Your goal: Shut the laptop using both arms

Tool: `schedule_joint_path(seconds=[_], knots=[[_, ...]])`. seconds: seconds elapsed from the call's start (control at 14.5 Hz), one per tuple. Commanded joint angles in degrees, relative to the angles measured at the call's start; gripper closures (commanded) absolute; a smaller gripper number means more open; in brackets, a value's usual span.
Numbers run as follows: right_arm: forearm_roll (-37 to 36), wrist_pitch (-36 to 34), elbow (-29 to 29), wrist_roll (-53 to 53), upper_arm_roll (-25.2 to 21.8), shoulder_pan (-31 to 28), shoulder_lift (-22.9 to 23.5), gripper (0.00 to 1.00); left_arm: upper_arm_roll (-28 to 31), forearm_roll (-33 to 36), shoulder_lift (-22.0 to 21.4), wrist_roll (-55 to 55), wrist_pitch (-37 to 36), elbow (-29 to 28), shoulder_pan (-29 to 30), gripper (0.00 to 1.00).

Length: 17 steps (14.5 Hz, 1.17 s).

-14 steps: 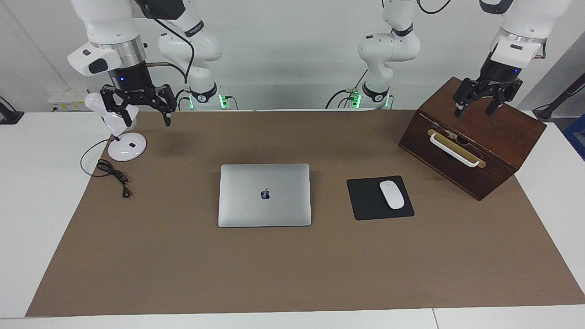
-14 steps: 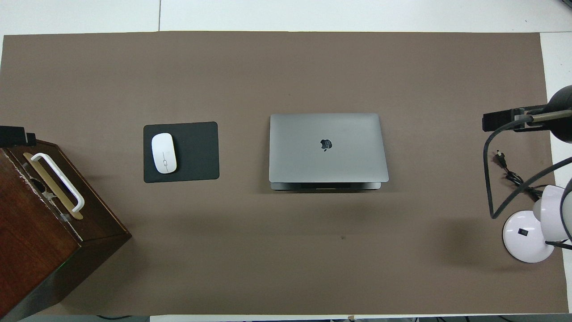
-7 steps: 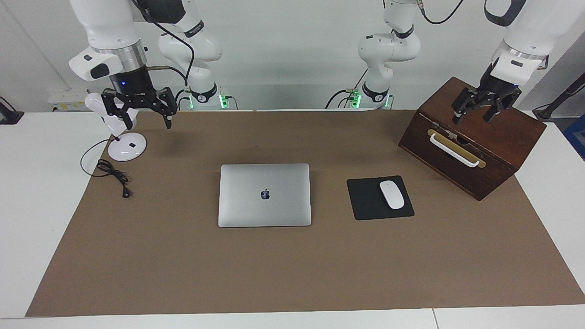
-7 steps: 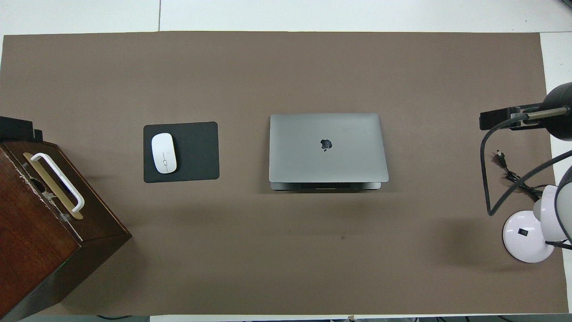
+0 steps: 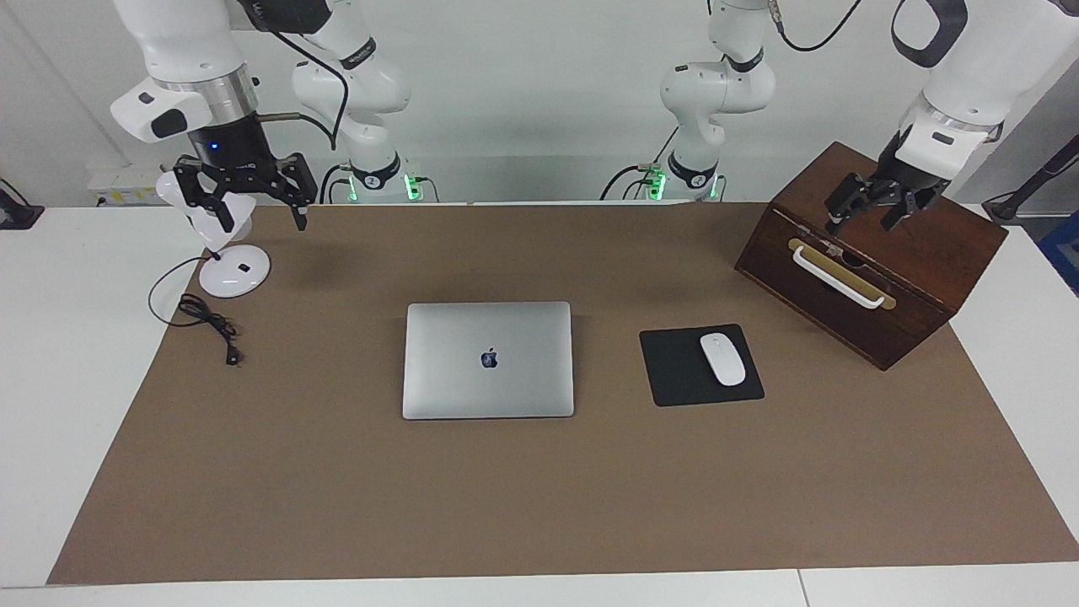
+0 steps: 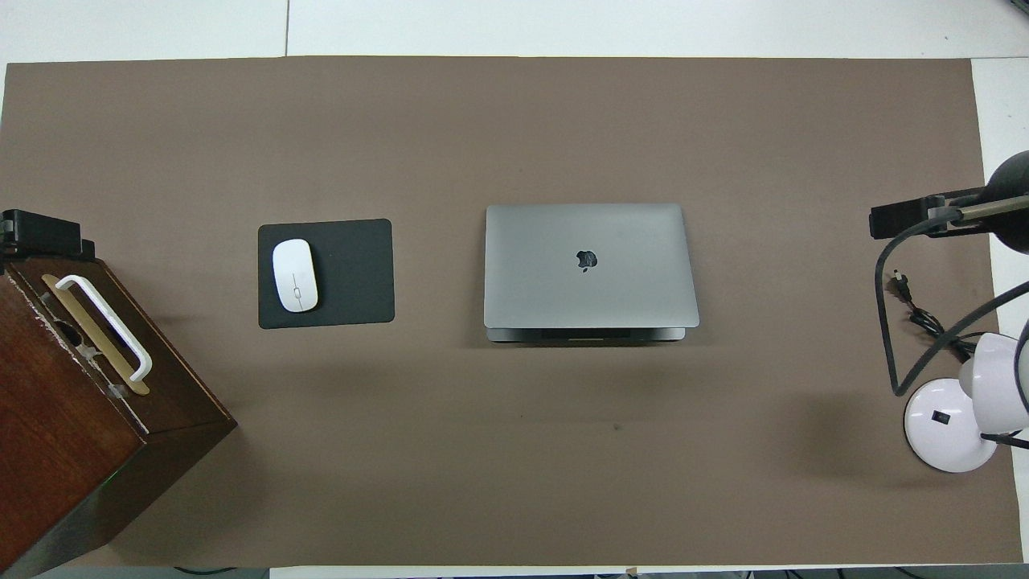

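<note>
The laptop (image 5: 488,360) lies flat with its lid down near the middle of the brown mat (image 5: 539,506) that covers the surface (image 5: 67,354), the apple logo facing up. In the overhead view a thin strip of its base shows under the lid edge nearest the robots. It sits well apart from both tools, roughly between them along the length of the surface and farther from the robots than either.

The right tool (image 5: 245,202) hangs in the air over the mat's corner at the right arm's end, its fingers (image 5: 300,211) spread wide and pinching nothing. Just beside it, toward the surface's edge, stands a white desk lamp (image 5: 226,268), with the lamp's black cord (image 5: 206,319) curling on the mat below.

The left tool (image 5: 868,206) is raised over the top of a dark wooden box (image 5: 919,278) at the left arm's end; its fingers are parted and grip nothing. The box's front, below this tool, carries a white handle (image 5: 839,278) on a brass plate. Between the left tool and the laptop, a black mouse pad (image 5: 674,371) lies on the mat with a white mouse (image 5: 722,358) resting on it, just beside the laptop.
</note>
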Motion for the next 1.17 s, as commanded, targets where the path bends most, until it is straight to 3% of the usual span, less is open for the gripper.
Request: schedule_joint_path(seconds=[0.0, 0.21, 1.11], knots=[[1.4, -2.9, 1.7, -1.0, -1.3, 0.4, 1.1, 0.0, -0.5, 0.3, 0.3, -0.4, -2.9, 1.8, 0.6, 0.0], [1.4, -4.4, 1.7, 0.3, -6.7, 4.9, 0.9, 0.0, -0.5, 0.4, 0.3, -0.4, -1.7, 1.6, 0.6, 0.0], [1.3, -5.5, 0.8, 0.5, -7.1, 4.3, 0.2, 0.0, -0.5, 0.7, 0.3, -0.4, -0.7, 1.4, 0.6, 0.0]])
